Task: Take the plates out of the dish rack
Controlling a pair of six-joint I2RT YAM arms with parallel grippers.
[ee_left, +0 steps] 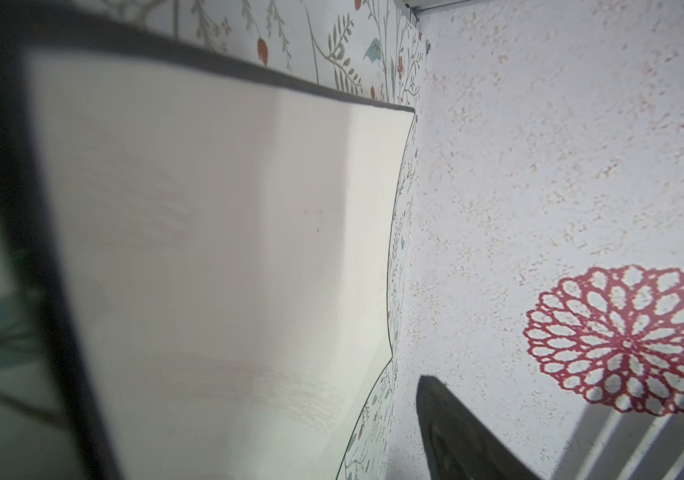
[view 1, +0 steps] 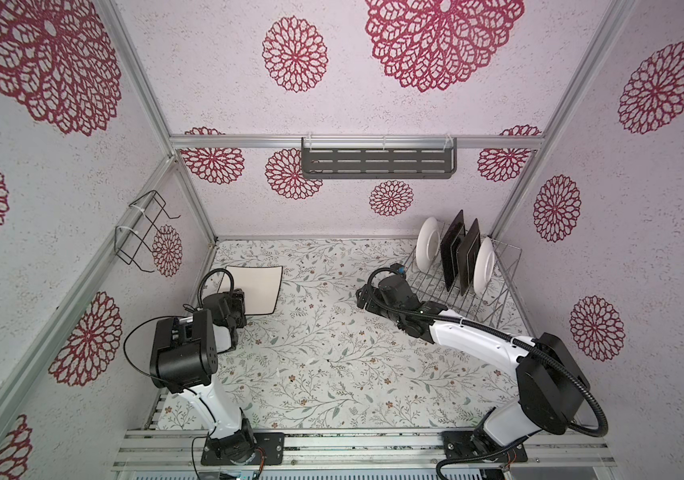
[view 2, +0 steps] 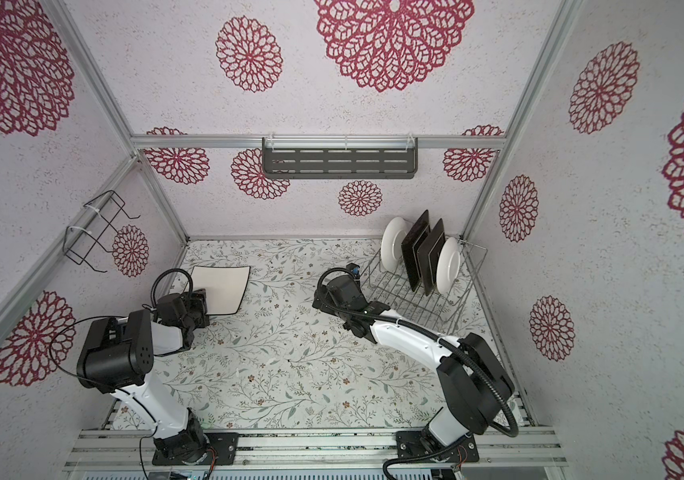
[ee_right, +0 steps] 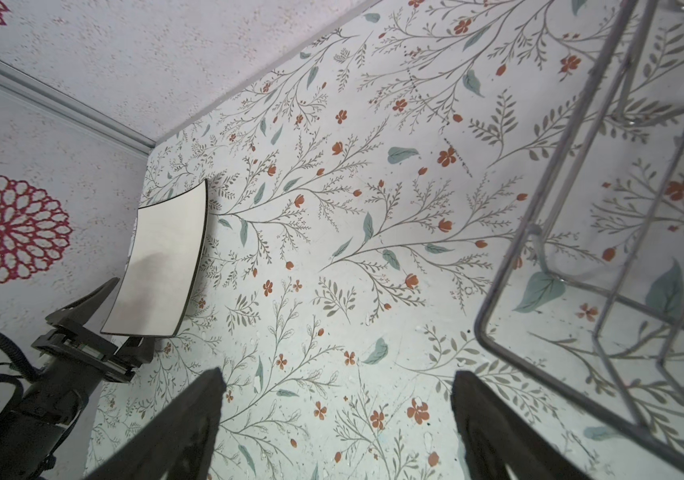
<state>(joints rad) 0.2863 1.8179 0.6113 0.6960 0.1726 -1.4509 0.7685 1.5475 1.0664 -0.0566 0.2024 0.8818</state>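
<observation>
The right end effector hangs over the flowered bench, fingers spread wide, with the rack and its wire corner just beside. Farther off, the left end effector straddles the edge of a flat-lying square plate, fingers parted.

The left arm and right arm had glossy white link shells between boxy matte-black joint housings. A ribbed black hose looped along the right one, and the right tool carried two dark, wedge-shaped fingers.
</observation>
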